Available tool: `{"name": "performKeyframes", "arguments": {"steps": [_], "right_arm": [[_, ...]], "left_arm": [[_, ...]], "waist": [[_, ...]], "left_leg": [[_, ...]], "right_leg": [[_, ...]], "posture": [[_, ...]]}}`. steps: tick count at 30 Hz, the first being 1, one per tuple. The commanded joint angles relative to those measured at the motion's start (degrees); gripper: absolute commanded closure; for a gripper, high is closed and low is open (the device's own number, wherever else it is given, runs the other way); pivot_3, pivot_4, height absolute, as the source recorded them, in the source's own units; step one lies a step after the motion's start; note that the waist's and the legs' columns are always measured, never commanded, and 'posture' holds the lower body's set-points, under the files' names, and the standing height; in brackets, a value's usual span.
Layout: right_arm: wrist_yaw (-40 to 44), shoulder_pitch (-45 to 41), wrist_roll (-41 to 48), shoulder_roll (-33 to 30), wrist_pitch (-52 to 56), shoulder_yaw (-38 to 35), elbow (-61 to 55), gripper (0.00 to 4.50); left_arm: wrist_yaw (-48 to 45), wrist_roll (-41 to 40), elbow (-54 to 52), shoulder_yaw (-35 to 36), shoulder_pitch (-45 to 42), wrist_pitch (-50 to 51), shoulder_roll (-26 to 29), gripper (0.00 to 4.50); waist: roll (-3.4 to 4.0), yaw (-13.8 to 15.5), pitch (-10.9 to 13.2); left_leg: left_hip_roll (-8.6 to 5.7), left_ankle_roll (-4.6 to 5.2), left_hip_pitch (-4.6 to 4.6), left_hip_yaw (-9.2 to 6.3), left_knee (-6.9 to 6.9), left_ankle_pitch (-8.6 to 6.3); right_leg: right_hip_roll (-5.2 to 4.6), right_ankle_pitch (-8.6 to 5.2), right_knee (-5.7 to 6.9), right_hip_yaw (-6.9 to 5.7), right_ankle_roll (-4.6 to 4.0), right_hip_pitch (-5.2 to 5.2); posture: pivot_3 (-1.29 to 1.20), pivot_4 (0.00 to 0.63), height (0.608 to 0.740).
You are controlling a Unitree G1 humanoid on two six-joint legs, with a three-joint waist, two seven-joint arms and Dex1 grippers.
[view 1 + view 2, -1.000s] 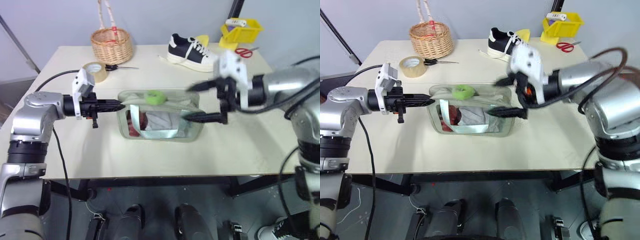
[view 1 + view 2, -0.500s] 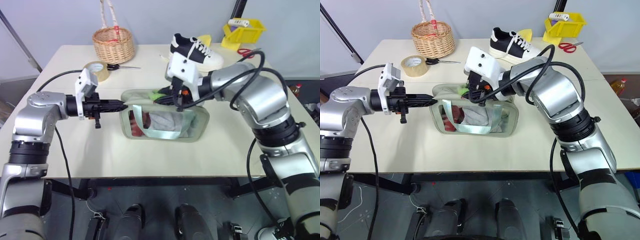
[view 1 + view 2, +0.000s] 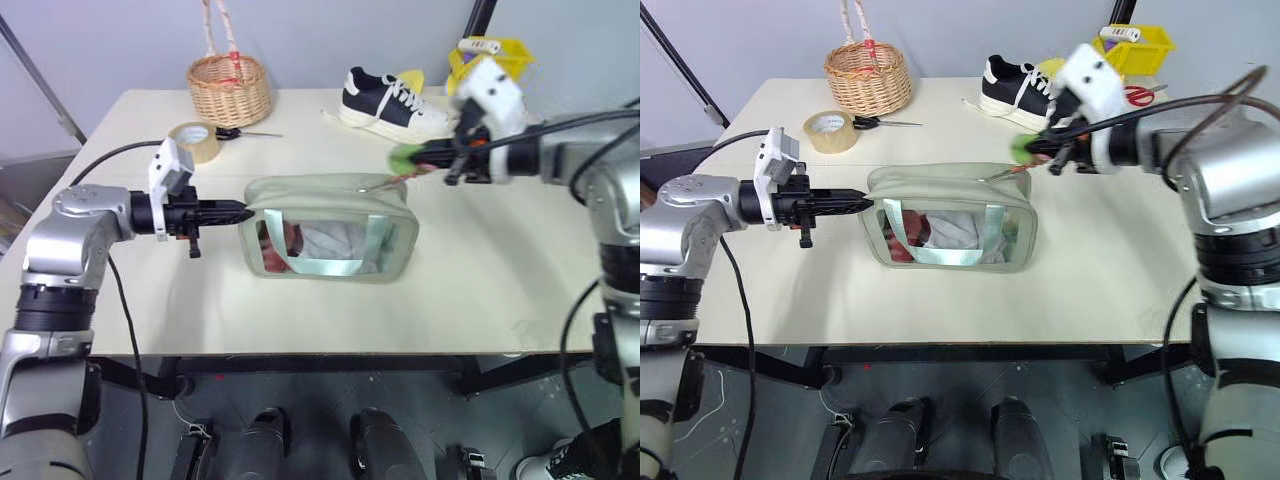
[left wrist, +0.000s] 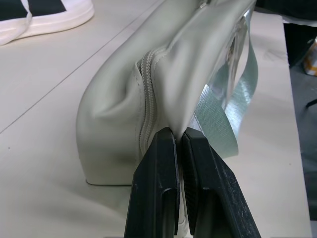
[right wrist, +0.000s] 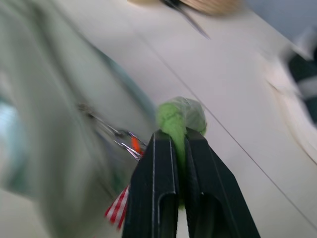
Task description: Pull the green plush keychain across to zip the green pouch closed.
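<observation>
Pinching hard on both sides now: the left gripper has its two black fingers pressed together on the fabric at the left end of the green pouch, right beside the zipper's start, as the left wrist view shows plainly. The pouch sits in the middle of the table, its clear window facing the robot with pale straps hanging across it and something red and white visible inside. Over at the pouch's right end, the right gripper is clamped on the green plush keychain, the fuzzy lime charm squeezed between the fingers in the right wrist view, with a thin silver chain running taut from the charm down to the pouch's top right corner. The top seam of the pouch looks drawn together along its length. Behind all this, near the far edge, stand a wicker basket, a roll of tape with dark-handled scissors just beside it, a black-and-white sneaker, a yellow bin and red-handled scissors.
</observation>
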Motion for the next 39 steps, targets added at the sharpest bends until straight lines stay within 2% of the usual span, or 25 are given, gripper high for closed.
{"name": "performKeyframes", "arguments": {"steps": [1,4,6,11,16,21,22,23,29,30,33,35,39], "right_arm": [[-2.3,5.7,-6.2,-7.5,-4.7,-2.7,2.7,4.43],[-6.5,12.7,-13.5,-12.7,-10.3,-0.2,7.7,4.43],[-8.0,18.0,-16.0,-14.0,-12.4,1.2,7.8,4.43],[-8.7,26.6,-16.1,-9.5,-13.2,5.1,0.2,4.43],[-10.3,27.0,-14.7,-1.9,-11.0,5.9,-3.7,4.43],[-6.3,23.2,-9.0,0.5,-6.9,0.9,-7.9,4.43],[-5.0,22.3,-7.2,0.4,-5.8,-0.7,-8.6,3.75],[-3.7,21.4,-5.3,0.2,-4.7,-2.1,-9.6,3.42],[0.7,17.9,2.7,-1.2,-0.5,-8.8,-13.6,0.32],[1.1,17.5,3.7,-1.3,-0.4,-9.9,-13.8,0.11],[2.9,17.4,6.8,-2.2,-0.6,-12.4,-14.4,0.00],[4.0,18.1,8.3,-2.7,-1.1,-13.2,-14.9,0.00],[5.7,20.4,10.9,-2.9,-3.3,-15.2,-16.8,0.00]], "left_arm": [[0.8,-0.8,-1.2,2.2,1.1,1.2,1.4,4.50],[1.2,-1.2,-1.6,2.4,1.6,1.6,1.6,4.50],[1.4,-1.4,-1.6,2.5,1.7,1.7,1.8,4.50],[2.1,-2.2,-1.5,2.7,1.4,2.3,2.2,4.50],[2.4,-2.3,-1.7,2.7,1.6,2.4,2.5,4.50],[2.2,-2.9,-2.4,3.1,1.4,2.6,3.1,4.50],[2.1,-3.1,-2.8,3.1,1.4,2.6,3.2,4.50],[1.9,-3.4,-3.2,3.1,1.3,2.7,3.2,4.50],[1.9,-4.0,-5.0,2.6,1.0,3.6,2.9,4.50],[1.7,-4.4,-5.4,2.6,1.1,4.1,2.9,4.50],[0.3,-8.3,-6.5,4.1,0.7,8.9,3.6,3.45],[-1.0,-9.8,-6.9,5.4,0.9,9.8,4.6,2.59],[-3.9,-9.4,-5.6,6.8,3.3,8.2,8.2,0.43]], "waist": [[0.00,0.0,0.0],[0.01,-0.1,0.0],[0.01,-0.2,0.0],[0.02,-0.3,0.0],[0.02,-0.4,0.0],[0.02,-0.3,0.0],[0.02,-0.3,0.0],[0.02,-0.3,0.0],[0.01,-0.1,0.0],[0.01,-0.1,0.0],[0.01,-0.1,0.0],[0.01,-0.1,0.0],[0.02,-0.4,0.0]], "left_leg": [[0.01,0.00,0.00,0.01,0.00,0.00],[0.01,0.01,0.00,0.04,0.01,0.00],[0.02,0.01,0.01,0.05,0.02,0.00],[0.06,0.00,0.02,0.06,0.00,0.00],[0.08,0.00,0.13,0.06,0.04,0.00],[0.09,0.00,0.11,0.05,0.03,0.00],[0.10,0.00,0.11,0.05,0.03,0.00],[0.11,0.00,0.10,0.05,0.03,0.00],[0.11,0.00,0.06,0.01,0.03,0.00],[0.11,0.00,0.06,0.01,0.03,0.00],[0.10,0.00,0.04,0.01,0.03,0.00],[0.10,0.01,0.04,0.01,0.03,0.00],[0.11,0.01,0.07,0.03,-0.01,0.00]], "right_leg": [[0.00,0.00,0.00,0.00,0.00,0.00],[-0.01,0.00,0.00,0.03,0.00,0.00],[-0.01,0.00,0.01,0.04,0.00,0.00],[0.04,0.00,0.02,0.07,0.00,0.00],[0.12,0.01,0.03,0.09,-0.02,0.08],[0.11,0.00,0.02,0.08,-0.02,0.07],[0.11,0.00,0.02,0.08,-0.02,0.07],[0.10,0.00,0.02,0.08,-0.02,0.06],[0.08,0.00,-0.01,0.04,-0.02,0.08],[0.07,0.00,-0.01,0.04,-0.01,0.08],[0.04,0.00,-0.02,0.04,-0.01,0.07],[0.04,0.00,-0.02,0.03,-0.01,0.07],[0.07,0.00,-0.03,0.04,-0.01,0.06]], "posture": [[0.00,0.150,0.695],[0.00,0.150,0.695],[0.00,0.150,0.695],[0.00,0.150,0.695],[0.00,0.150,0.695],[0.00,0.150,0.695],[0.00,0.150,0.695],[0.00,0.150,0.695],[0.00,0.150,0.695],[0.00,0.150,0.695],[0.00,0.150,0.695],[0.00,0.150,0.695],[0.00,0.150,0.695]]}}
